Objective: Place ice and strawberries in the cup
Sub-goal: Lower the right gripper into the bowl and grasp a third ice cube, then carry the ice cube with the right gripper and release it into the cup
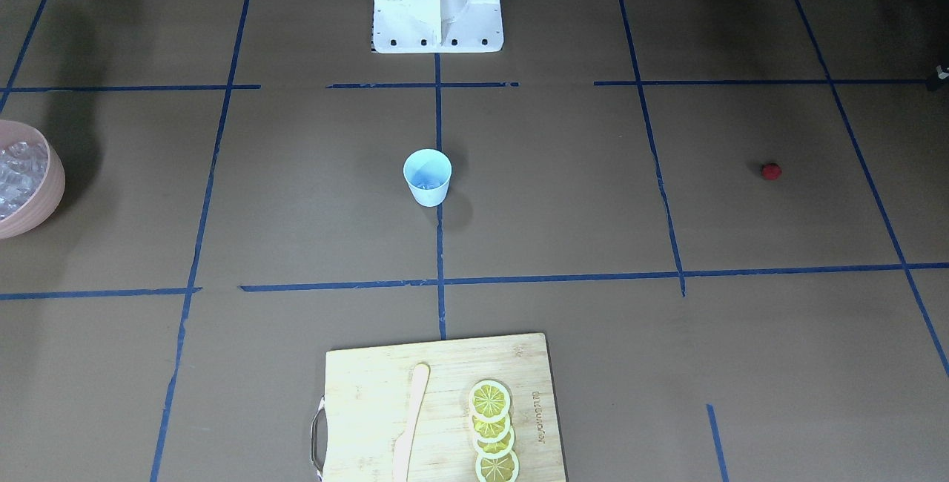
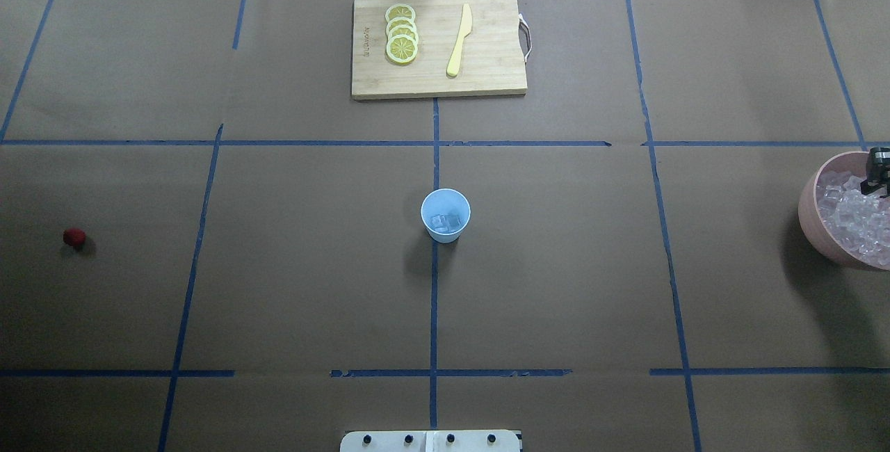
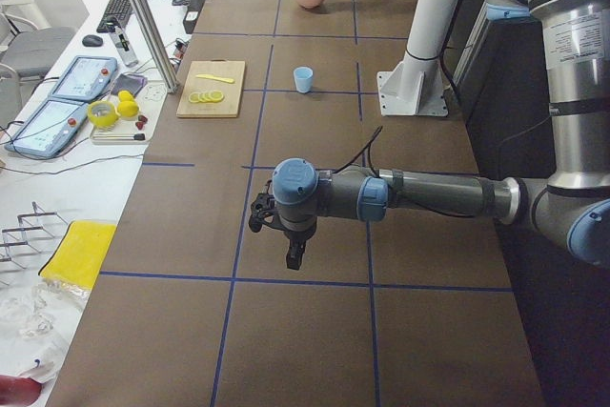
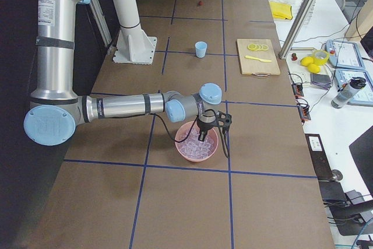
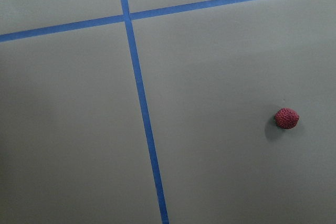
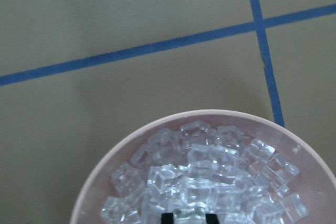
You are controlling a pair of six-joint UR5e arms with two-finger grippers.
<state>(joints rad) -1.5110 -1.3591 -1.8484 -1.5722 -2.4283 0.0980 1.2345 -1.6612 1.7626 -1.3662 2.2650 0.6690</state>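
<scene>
The light blue cup (image 2: 446,215) stands upright at the table's centre with a few ice cubes (image 2: 446,221) inside. More ice (image 6: 210,182) fills the pink bowl (image 2: 810,215) at the right edge. My right gripper (image 6: 189,217) reaches down into that bowl, its fingertips (image 6: 167,217) closed to one cube's width with a cube between them. The strawberry (image 2: 74,236) lies alone on the table far left, also in the left wrist view (image 5: 286,118). My left gripper (image 3: 294,256) hovers above the table there; it is wide open.
A wooden cutting board (image 2: 487,62) with lemon slices (image 2: 402,33) and a yellow knife (image 2: 459,40) lies at the far edge. The robot's white base (image 1: 436,7) stands at the near middle. Blue tape lines cross the brown table.
</scene>
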